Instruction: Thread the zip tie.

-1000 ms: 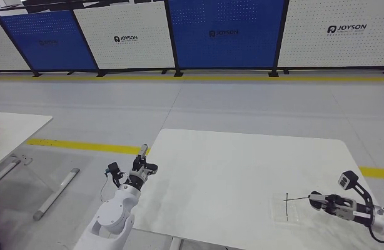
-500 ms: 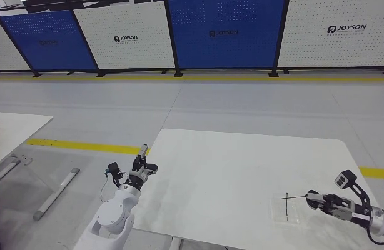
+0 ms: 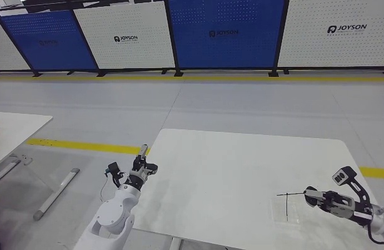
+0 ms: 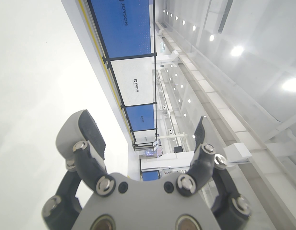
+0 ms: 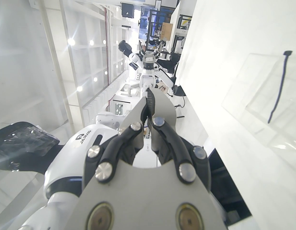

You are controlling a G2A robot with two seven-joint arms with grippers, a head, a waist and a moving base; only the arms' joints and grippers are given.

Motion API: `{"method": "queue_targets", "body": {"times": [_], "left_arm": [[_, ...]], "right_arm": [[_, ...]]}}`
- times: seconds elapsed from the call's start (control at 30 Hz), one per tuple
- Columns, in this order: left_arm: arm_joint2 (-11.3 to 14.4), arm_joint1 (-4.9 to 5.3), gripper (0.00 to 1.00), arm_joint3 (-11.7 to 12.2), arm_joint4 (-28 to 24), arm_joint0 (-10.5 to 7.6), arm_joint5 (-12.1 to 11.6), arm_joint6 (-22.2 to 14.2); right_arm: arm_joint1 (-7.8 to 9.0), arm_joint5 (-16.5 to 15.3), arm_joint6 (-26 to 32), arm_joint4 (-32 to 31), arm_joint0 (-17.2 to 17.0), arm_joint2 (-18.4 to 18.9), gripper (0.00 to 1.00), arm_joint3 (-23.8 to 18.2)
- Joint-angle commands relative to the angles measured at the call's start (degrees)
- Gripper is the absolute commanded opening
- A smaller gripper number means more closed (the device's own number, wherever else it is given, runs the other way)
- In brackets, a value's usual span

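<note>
Surface: white rounded-corner table [image 3: 229, 175] [image 4: 30, 60] [image 5: 234, 13]; a clear plastic tray [image 3: 293, 215] [image 5: 248, 89] lies flat near its front right corner.
Right arm: right gripper [image 3: 306, 195] [image 5: 148, 101] is held well above the table's right side, just beside the tray and pointing toward the table's left.
Right jaws: pressed together, pinching one end of a thin black zip tie [image 3: 291, 194].
Held tie: sticks out of the fingertips roughly level and straight, with the free end over the tray's far edge. Can't tell which end is pinched.
Loose tie: second black zip tie [image 3: 285, 209] [image 5: 279, 87] lies flat on the tray, running front to back, with its square head [image 5: 287, 53] at one end.
Tie relation: from the top view the held tie crosses over the far end of the loose one. They are apart.
Left arm: left gripper [image 3: 142, 164] [image 4: 145, 123] is at the table's left edge, well apart from the tray and both ties, aimed away from the robot.
Left jaws: spread wide, with nothing between the ribbed black pads [image 4: 91, 130].
</note>
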Motion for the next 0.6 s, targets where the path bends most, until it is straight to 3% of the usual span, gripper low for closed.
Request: {"method": "queue_targets", "body": {"times": [0.0,0.17,0.23,0.3,0.57], "left_arm": [[0.00,0.00,1.00,0.00,0.00,0.00,0.00,0.00],[0.00,0.00,1.00,0.00,0.00,0.00,0.00,0.00],[0.00,0.00,1.00,0.00,0.00,0.00,0.00,0.00],[0.00,0.00,1.00,0.00,0.00,0.00,0.00,0.00],[0.00,0.00,1.00,0.00,0.00,0.00,0.00,0.00]], "right_arm": [[-0.03,0.14,-0.47,0.01,-0.12,-0.05,0.00,-0.04],[-0.76,2.97,-6.98,2.74,-0.70,-0.74,0.00,-4.15],[-1.16,2.31,-13.02,1.80,-0.96,-1.14,0.00,-7.46],[-1.58,3.92,-17.04,2.42,-1.35,-2.00,0.00,-11.24],[-1.67,4.79,-17.83,2.68,-1.40,-2.22,0.00,-12.08]]}}
